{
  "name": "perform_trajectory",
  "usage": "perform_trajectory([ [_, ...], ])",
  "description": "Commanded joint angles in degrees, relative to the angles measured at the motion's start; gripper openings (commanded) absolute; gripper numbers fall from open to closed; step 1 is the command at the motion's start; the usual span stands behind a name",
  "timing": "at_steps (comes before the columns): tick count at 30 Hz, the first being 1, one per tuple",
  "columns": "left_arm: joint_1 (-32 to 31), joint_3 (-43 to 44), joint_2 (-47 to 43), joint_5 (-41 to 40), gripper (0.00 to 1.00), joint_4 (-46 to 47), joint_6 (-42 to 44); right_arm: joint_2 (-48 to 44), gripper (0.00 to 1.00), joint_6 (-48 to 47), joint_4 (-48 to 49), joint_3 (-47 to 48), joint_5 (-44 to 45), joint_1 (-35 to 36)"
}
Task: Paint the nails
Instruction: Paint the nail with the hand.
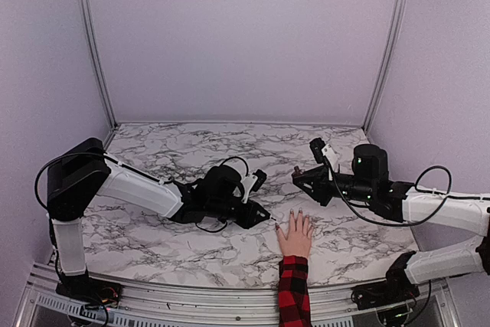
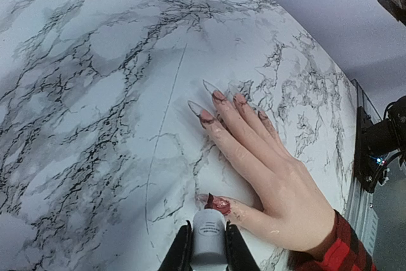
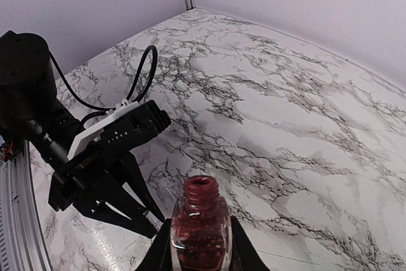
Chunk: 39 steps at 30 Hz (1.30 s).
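A pale hand (image 1: 295, 235) in a red-and-black plaid sleeve (image 1: 293, 292) lies flat on the marble table. Its nails (image 2: 206, 115) are long, clear-tipped and dark red at the base. The thumb nail (image 2: 222, 206) is wet with red polish. My left gripper (image 2: 208, 236) is shut on the white brush cap (image 2: 209, 233), and the brush tip (image 2: 210, 198) touches the thumb nail. Seen from above, the left gripper (image 1: 264, 218) sits just left of the hand. My right gripper (image 3: 201, 245) is shut on an open bottle of red polish (image 3: 201, 230), held upright above the table behind the hand.
The marble tabletop (image 1: 176, 243) is bounded by lilac walls and metal corner posts (image 1: 92, 44). A metal rail (image 1: 191, 296) runs along the near edge. The left arm and its cable (image 3: 95, 138) show in the right wrist view.
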Motion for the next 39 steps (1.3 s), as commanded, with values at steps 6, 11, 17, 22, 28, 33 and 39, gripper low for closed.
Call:
perform_trajectory([
  [6, -1.4, 0.28, -0.13, 3.49, 0.0, 0.14, 2.29, -0.99, 0.0, -0.37, 2.17, 0.07, 0.0, -0.31],
  [11, -1.4, 0.49, 0.44, 3.42, 0.0, -0.55, 2.2, -0.99, 0.0, -0.35, 2.18, 0.07, -0.01, -0.29],
  [17, -1.4, 1.53, 1.41, 2.35, 0.0, -2.49, 2.32, -0.99, 0.0, -0.34, 2.18, 0.07, -0.01, -0.31],
  [22, -1.4, 2.03, 2.15, 2.34, 0.0, -2.97, 2.34, -0.99, 0.0, -0.3, 2.18, -0.02, 0.08, -0.35],
  [28, -1.4, 2.33, 2.39, 1.59, 0.0, -3.23, 2.27, -1.0, 0.0, -0.28, 2.16, -0.02, 0.08, -0.31],
  [33, -1.4, 2.8, 2.49, 0.68, 0.0, -3.67, 2.05, -0.99, 0.0, -0.28, 2.1, -0.04, 0.09, -0.36],
  [39, -1.4, 3.25, 2.64, 0.23, 0.0, -3.69, 1.84, -0.98, 0.0, -0.28, 2.15, -0.11, 0.08, -0.3],
])
